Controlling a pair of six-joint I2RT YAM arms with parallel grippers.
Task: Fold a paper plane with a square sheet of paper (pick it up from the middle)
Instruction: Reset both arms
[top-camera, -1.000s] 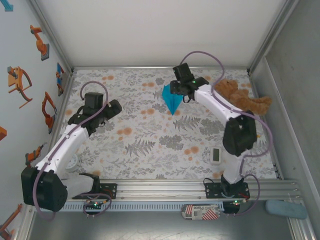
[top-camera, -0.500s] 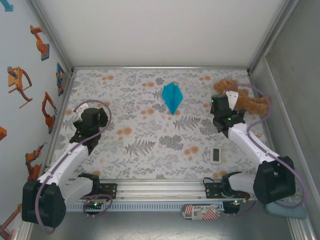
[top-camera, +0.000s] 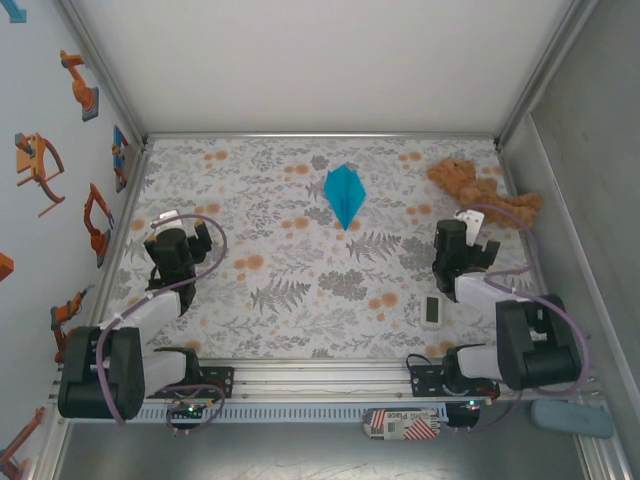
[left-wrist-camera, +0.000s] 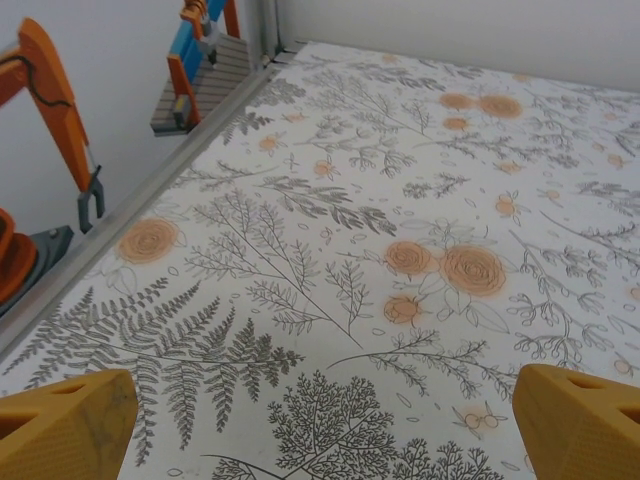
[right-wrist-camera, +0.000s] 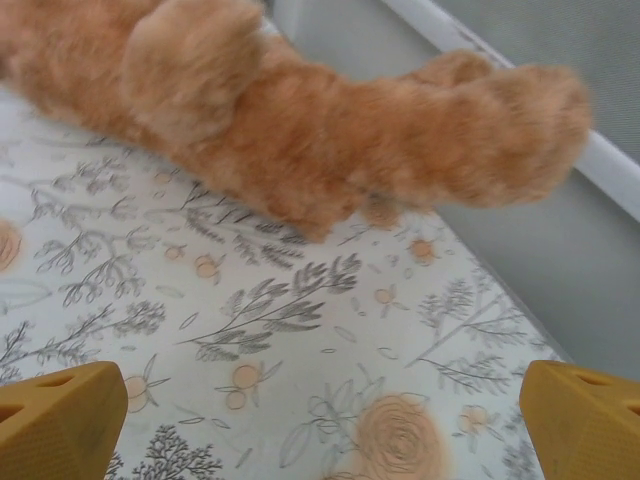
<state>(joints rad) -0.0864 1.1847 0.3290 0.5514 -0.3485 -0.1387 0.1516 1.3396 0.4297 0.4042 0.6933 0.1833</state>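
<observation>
Floral cloth, grey ferns and orange blooms, covers your bench (top-camera: 300, 290), with pale panels closing it in at the back and sides. You will find the paper plane (top-camera: 345, 194) lying flat toward the far side, about midway across. Its long cyan point is aimed at the arm bases and a centre crease runs along it. Nothing touches it, and both arms sit folded close to their bases, well apart from it, one on each side.

Your left pincer (top-camera: 167, 225) is low near the left edge of the bench, beside the wall with the orange robot stickers (top-camera: 92, 215). From its wrist camera you see the yellow-orange fingertips (left-wrist-camera: 65, 425) at the bottom corners, spread wide, with bare patterned cloth between them and nothing gripped.

Your right pincer (top-camera: 470, 225) is near the right edge, just short of the brown teddy bear (top-camera: 482, 188) that lies in the far right corner. Its wrist camera shows its fingertips (right-wrist-camera: 60, 420) likewise far apart and empty, with the bear's furry limbs just ahead on the cloth. A small white timer (top-camera: 432, 310) lies on the bench beside the right arm, nearer the bases than the pincer.
</observation>
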